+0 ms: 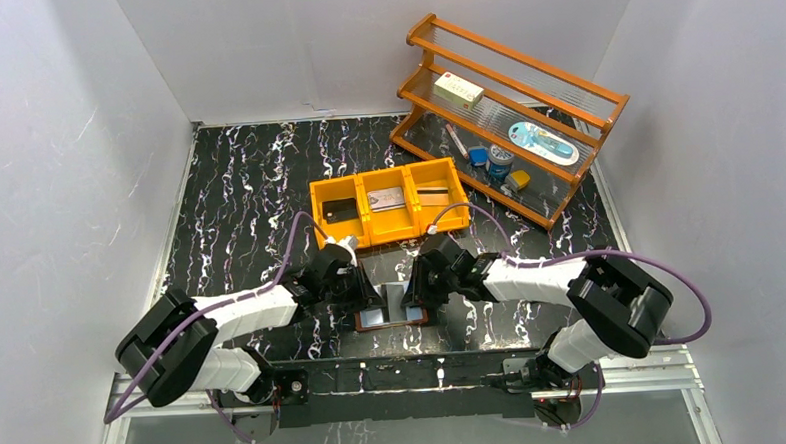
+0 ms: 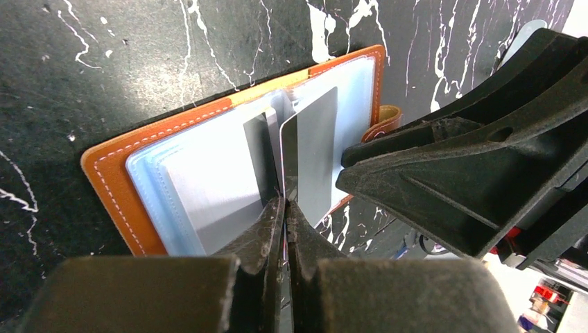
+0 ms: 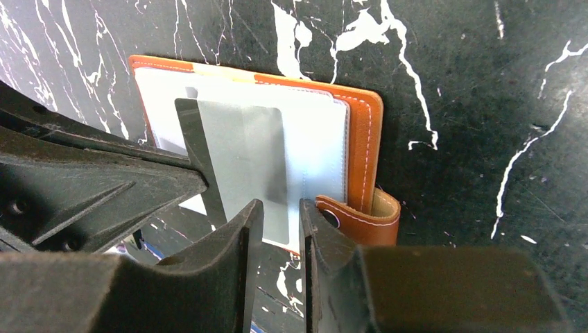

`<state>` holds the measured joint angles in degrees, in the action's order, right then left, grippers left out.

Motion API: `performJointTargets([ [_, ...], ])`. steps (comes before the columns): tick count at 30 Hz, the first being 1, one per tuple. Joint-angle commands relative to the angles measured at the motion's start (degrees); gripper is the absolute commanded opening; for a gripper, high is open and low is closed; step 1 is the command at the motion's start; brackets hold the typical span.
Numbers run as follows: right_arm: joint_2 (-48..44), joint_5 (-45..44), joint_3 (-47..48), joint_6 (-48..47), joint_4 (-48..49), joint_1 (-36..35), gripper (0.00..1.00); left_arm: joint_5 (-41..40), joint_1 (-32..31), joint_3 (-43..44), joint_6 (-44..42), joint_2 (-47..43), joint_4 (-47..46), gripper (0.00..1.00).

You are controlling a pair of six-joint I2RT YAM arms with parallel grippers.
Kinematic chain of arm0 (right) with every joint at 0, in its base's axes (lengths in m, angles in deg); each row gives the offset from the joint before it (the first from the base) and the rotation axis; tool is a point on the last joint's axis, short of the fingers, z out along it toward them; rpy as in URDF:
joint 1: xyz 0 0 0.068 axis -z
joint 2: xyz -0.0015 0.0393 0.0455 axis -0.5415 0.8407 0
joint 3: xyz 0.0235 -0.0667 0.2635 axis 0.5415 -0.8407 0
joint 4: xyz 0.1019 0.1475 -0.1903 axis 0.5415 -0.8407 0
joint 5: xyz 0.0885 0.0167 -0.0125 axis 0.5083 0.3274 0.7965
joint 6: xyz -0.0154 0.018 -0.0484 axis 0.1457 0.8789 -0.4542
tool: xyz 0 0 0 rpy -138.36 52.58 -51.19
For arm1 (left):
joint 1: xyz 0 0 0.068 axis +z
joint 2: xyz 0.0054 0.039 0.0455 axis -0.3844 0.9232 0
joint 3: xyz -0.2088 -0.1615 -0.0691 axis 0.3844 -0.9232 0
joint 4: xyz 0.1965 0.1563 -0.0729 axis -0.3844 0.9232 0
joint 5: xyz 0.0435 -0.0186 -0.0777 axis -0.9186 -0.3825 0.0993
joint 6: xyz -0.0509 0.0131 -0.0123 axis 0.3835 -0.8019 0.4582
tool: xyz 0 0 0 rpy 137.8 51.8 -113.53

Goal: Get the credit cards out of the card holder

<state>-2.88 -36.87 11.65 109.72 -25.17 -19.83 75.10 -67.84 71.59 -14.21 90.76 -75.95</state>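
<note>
Left end effector [image 2: 283, 203] clamping card [image 2: 315, 152], grip unseen overhead

You have plain white walls [image 1: 55, 147] on three sides, smooth, with a few faint scratches on them. The table [image 1: 237, 189] is black with thin white squiggly lines all over it, like stone. At the back right of the table stands a brown wooden rack [image 1: 522, 58] with shelves made of thin see-through bars, set at a slant to the walls. A grey metal strip [image 1: 656, 376] runs along the near edge. Light shines down and makes a soft pale patch [image 2: 159, 76] on the table top.
</note>
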Motion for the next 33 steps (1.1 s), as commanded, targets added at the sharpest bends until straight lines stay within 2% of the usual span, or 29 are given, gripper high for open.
performJointTargets([
  [1,2.4,-3.1,0.6,-2.0,-3.8,0.2,0.35,-2.2,-0.3,1.4,-2.2,-2.7,4.4,0.0],
  [9,1.7,-3.1,1.8,-2.8,-4.7,0.2,0.34,-4.7,-0.2,1.7,-3.3,-5.7,8.3,0.0],
  [17,-3.2,4.4,4.9,-6.8,0.6,0.2,0.39,-2.9,-0.3,2.4,-3.5,-4.7,6.8,0.0],
  [21,-1.5,5.3,6.3,-6.5,1.3,0.2,0.42,-3.0,-0.3,2.5,-3.4,-4.7,6.5,0.0],
  [24,3.3,4.0,5.0,-3.6,1.4,0.2,0.43,-2.5,-0.3,2.4,-3.1,-4.5,6.1,0.0],
  [30,5.2,5.9,0.4,-0.4,6.7,0.2,0.42,-1.4,-0.3,2.0,-2.4,-4.2,4.8,0.0],
  [33,5.9,6.1,-0.6,0.7,7.6,0.2,0.4,0.6,-0.3,1.9,-1.6,-3.1,2.8,0.05],
])
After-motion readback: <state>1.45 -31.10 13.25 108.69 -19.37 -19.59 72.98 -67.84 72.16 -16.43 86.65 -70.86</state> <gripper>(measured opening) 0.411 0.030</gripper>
